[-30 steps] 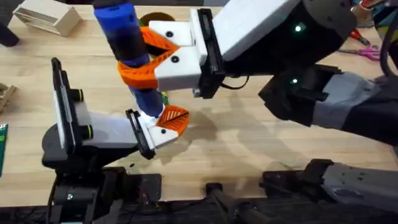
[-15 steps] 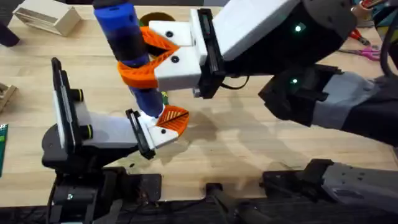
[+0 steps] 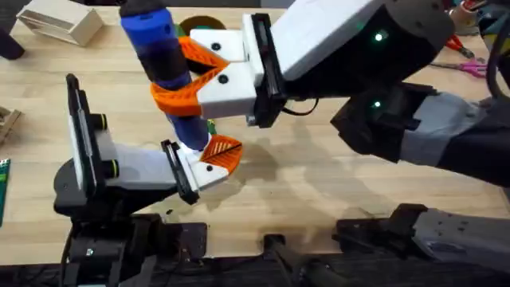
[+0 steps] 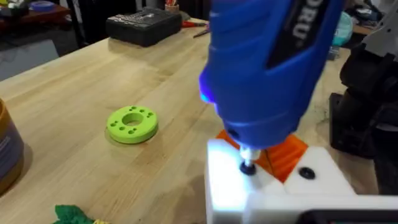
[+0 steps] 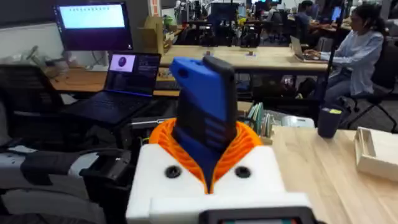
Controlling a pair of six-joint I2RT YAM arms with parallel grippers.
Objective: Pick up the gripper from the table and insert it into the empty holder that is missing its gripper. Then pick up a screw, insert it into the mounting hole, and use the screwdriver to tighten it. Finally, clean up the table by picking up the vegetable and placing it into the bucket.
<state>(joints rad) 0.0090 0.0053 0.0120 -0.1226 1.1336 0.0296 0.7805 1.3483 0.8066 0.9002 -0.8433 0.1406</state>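
Orange ribbed fingers (image 3: 187, 76) of the right gripper (image 3: 185, 72) are clamped on the blue screwdriver (image 3: 163, 68), held upright. Its bit (image 4: 247, 167) touches a screw head in the white holder (image 4: 273, 190) on the left gripper (image 3: 209, 162), beside the mounted orange gripper (image 3: 221, 151) — the left fingers are closed. On the table (image 3: 319, 183), the vegetable (image 4: 71, 214) lies near a lime-green ring (image 4: 132, 123). The bucket (image 3: 199, 25) stands at the far edge.

Even indoor light, soft shadows on the table (image 3: 319, 175); the close screwdriver (image 4: 267, 68) blurs.
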